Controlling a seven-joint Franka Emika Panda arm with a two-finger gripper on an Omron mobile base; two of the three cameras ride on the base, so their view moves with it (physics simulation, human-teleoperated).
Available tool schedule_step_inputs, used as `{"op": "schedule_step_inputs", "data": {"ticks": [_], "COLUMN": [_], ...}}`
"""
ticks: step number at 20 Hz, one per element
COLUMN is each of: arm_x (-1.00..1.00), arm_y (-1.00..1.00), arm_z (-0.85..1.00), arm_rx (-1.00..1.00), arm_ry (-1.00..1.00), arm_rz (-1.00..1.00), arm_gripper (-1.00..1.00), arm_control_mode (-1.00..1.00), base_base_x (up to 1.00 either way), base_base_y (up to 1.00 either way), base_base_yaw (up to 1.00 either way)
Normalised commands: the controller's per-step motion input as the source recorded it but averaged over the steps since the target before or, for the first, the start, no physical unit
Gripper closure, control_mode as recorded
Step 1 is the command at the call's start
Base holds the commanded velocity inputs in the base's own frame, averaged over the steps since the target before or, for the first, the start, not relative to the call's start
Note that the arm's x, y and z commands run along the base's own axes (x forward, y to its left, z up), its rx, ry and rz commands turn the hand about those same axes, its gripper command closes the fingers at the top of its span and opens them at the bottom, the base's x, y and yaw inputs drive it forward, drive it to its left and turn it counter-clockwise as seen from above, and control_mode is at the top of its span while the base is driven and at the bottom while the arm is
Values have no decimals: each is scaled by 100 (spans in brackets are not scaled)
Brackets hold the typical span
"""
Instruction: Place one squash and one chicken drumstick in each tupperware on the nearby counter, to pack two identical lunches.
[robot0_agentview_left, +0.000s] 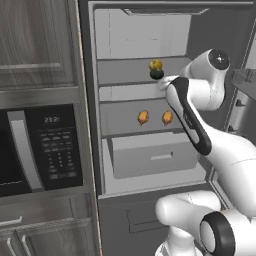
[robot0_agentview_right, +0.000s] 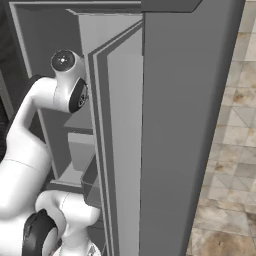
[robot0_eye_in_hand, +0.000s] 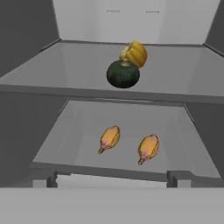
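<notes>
Two squashes are counted on the upper shelf (robot0_eye_in_hand: 183, 83) of the open refrigerator (robot0_agentview_left: 100, 30): one dark green squash (robot0_eye_in_hand: 123, 74) in front and one yellow-orange squash (robot0_eye_in_hand: 135, 53) just behind it, the two touching or nearly so. In the left base view the same pair is seen stacked in line, yellow-orange above dark green, close to the end of the white arm (robot0_agentview_left: 200, 125).

Two chicken drumsticks are counted on the lower shelf (robot0_eye_in_hand: 87, 127): the left drumstick (robot0_eye_in_hand: 109, 138) and the right drumstick (robot0_eye_in_hand: 148, 147). They lie side by side, apart from one another, each with its thick end farther back and its thin end toward the shelf's front edge. In the left base view they are seen as two small orange pieces above one pale drawer (robot0_agentview_left: 152, 155).

The hand is held in front of the upper shelf, level with the squashes. Its fingers can be made out at the bottom edge of the hand view, spread wide apart. Nothing is seen held.

One microwave (robot0_agentview_left: 40, 150) is noted to the left of the refrigerator, with wooden cabinet fronts above and below it. One refrigerator door (robot0_agentview_right: 170, 125) is seen standing open in the right base view, with a tiled floor (robot0_agentview_right: 230, 175) beyond it.
</notes>
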Motion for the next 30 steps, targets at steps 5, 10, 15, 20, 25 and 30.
{"op": "schedule_step_inputs", "data": {"ticks": [5,10,15,20,25,30], "arm_x": [47,64,73,55,49,44], "arm_y": [0,0,-1,0,0,0], "arm_z": [2,0,0,0,0,-3], "arm_rx": [0,0,5,0,0,0], "arm_ry": [0,3,0,0,0,0], "arm_rz": [-2,-1,-1,0,0,0], "arm_gripper": [-100,-100,-100,-100,-100,-100], "arm_control_mode": [-100,-100,-100,-100,-100,-100], "base_base_x": [0,0,0,0,0,0], "base_base_y": [0,0,0,0,0,0], "base_base_yaw": [0,0,0,0,0,0]}}
